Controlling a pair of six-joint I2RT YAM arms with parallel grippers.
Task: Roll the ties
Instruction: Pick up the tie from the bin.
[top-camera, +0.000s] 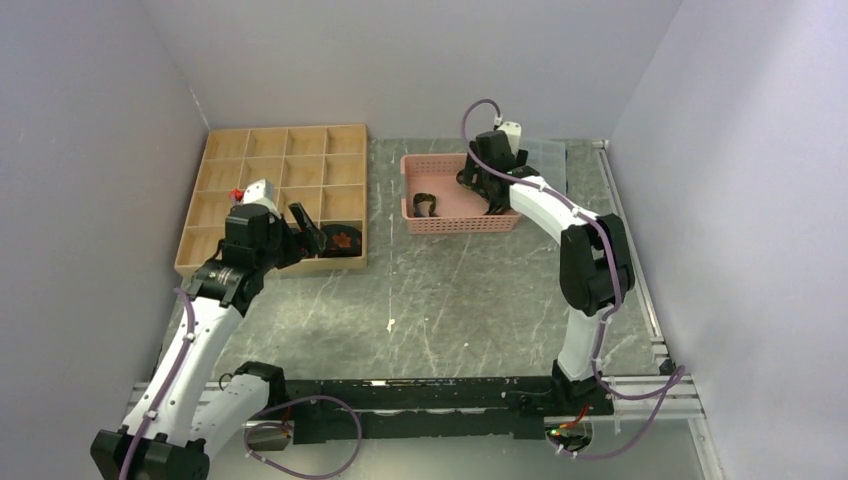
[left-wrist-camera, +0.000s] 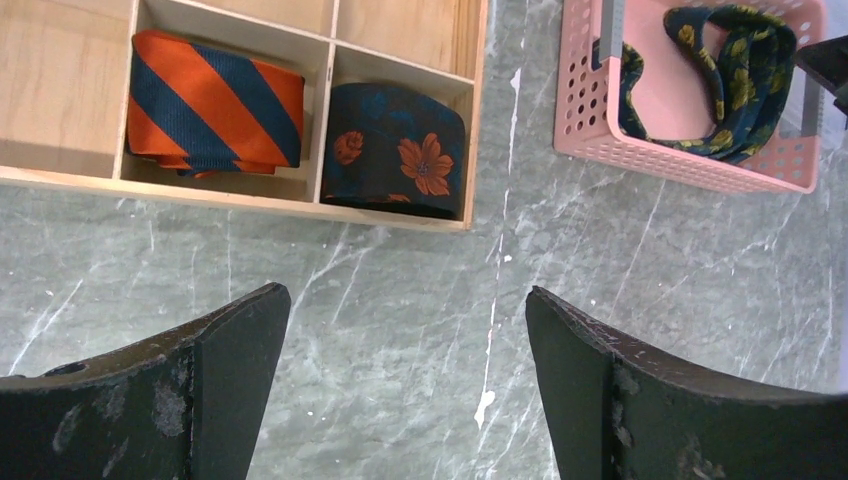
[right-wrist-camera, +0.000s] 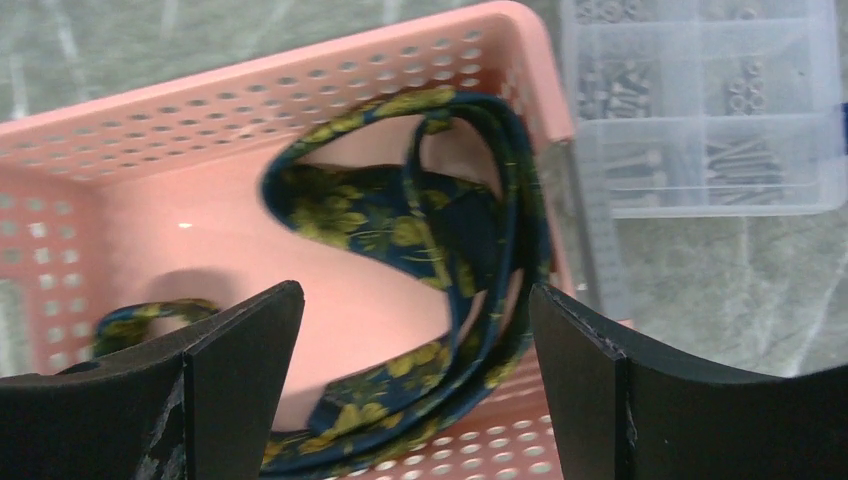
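On the table at twelve o'clock, in the pink basket (top-camera: 460, 223), the yellow-green floral tie (right-wrist-camera: 400, 230) lies loosely looped under the right gripper (right-wrist-camera: 412, 300), whose jaws are spread wide. At ten o'clock the wooden tray (top-camera: 265, 145) holds the rolled striped tie (left-wrist-camera: 215, 105) and the leaf tie (left-wrist-camera: 400, 150) in neighbouring compartments. The left gripper (left-wrist-camera: 408, 300) hovers nearby, gaping and empty.

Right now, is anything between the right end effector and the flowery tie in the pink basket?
Nothing visible. The right end effector hangs open over the pink basket, and the yellow-floral tie lies uncovered inside, directly beneath it.
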